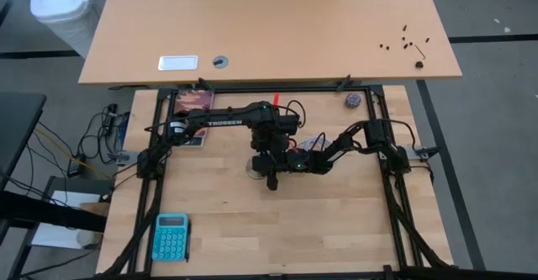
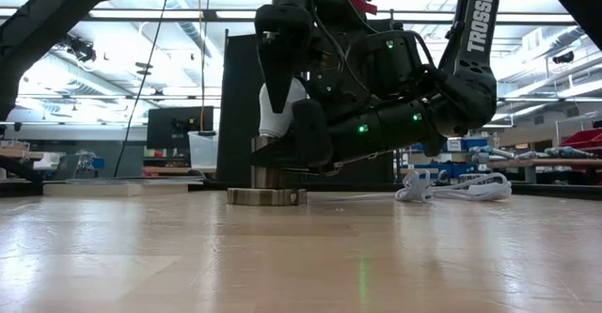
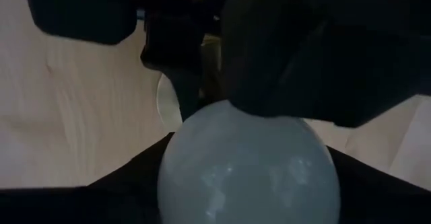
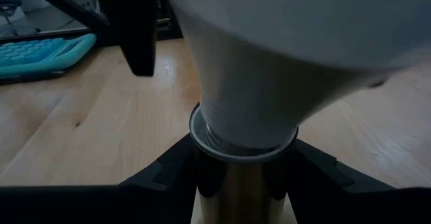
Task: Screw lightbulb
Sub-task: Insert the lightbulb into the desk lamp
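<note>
High view: both arms meet mid-bench (image 1: 336, 221). Left claw (image 1: 261, 164) comes in from the far left, points straight down over the socket (image 1: 250, 170). Right claw (image 1: 282, 164) reaches in low from the right, level with the socket. The lightbulb itself is hidden under the arms here. Teal calculator (image 1: 171, 236) sits at the near left corner, small purplish ball (image 1: 352, 101) at the far right edge, well apart from the work.

Low view: lightbulb (image 2: 279, 106) stands upright in the socket (image 2: 267, 189), white pear-shaped glass, wide end up, neck narrowing down into the brass-coloured holder on a round metal base. Left claw (image 2: 282, 78) hangs from above, its dark finger lies against the glass; looks closed on the bulb. Right claw (image 2: 301, 139) is clamped on the socket barrel just under the neck. White cord (image 2: 451, 189) trails right along the bench.

Left wrist view: bulb dome (image 3: 248, 163) fills the lower middle of the frame, pale matte white, smooth, faint speckle. Dark fingers flank it on both sides, touching the glass.

Right wrist view: bulb neck (image 4: 249, 96) tapers into the socket collar (image 4: 239, 150), seated straight, some thread showing. The right claw's fingers (image 4: 316, 167) pinch the brass barrel from both sides. Calculator (image 4: 40, 52) visible behind, far left.
</note>
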Controlling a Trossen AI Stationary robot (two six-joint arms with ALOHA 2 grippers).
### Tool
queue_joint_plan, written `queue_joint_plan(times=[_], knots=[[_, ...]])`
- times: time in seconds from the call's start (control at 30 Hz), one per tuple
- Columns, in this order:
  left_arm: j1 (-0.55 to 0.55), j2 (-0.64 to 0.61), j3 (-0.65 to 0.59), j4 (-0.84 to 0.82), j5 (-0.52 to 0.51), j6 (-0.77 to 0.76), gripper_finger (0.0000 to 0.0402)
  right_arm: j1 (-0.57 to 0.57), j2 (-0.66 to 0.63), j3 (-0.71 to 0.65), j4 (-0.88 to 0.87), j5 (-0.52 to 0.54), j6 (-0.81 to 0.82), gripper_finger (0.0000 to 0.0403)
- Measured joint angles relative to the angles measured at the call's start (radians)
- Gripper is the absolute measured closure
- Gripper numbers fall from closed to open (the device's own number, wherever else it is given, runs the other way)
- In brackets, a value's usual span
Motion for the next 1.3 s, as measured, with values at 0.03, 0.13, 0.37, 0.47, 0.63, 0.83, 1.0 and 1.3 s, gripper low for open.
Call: queue_joint_plan(times=[0.03, 0.13, 0.37, 0.47, 0.63, 0.83, 1.0, 1.3], knots=[[0.0, 0.0, 0.001, -0.006, 0.0, -0.012, 0.0132, 0.0, 0.0, 0.0, 0.0, 0.0, 0.0, 0.0217], [-0.002, 0.0, 0.001, -0.025, -0.001, -0.065, 0.012, -0.004, 0.0, 0.0, 0.0, 0.0, 0.0, 0.0217], [-0.033, 0.0, 0.001, -0.03, -0.053, -0.21, 0.0122, -0.011, 0.0, 0.0, 0.0, -0.005, -0.001, 0.0217], [-0.044, 0.0, 0.001, -0.027, -0.071, -0.291, 0.0123, -0.012, 0.0, 0.0, 0.0, -0.005, -0.001, 0.0217], [-0.055, 0.0, 0.001, -0.023, -0.087, -0.419, 0.0123, -0.012, 0.0, 0.0, 0.0, -0.005, 0.0, 0.0217], [-0.058, 0.0, 0.001, -0.015, -0.112, -0.586, 0.0123, -0.014, 0.0, 0.0, 0.0, 0.003, 0.0, 0.0217], [-0.059, 0.0, 0.001, -0.007, -0.136, -0.645, 0.0123, -0.014, 0.0, 0.0, 0.001, 0.006, 0.002, 0.0217], [-0.058, 0.0, 0.001, -0.002, -0.137, -0.535, 0.0121, -0.014, 0.0, 0.0, 0.0, -0.001, 0.0, 0.0217]])
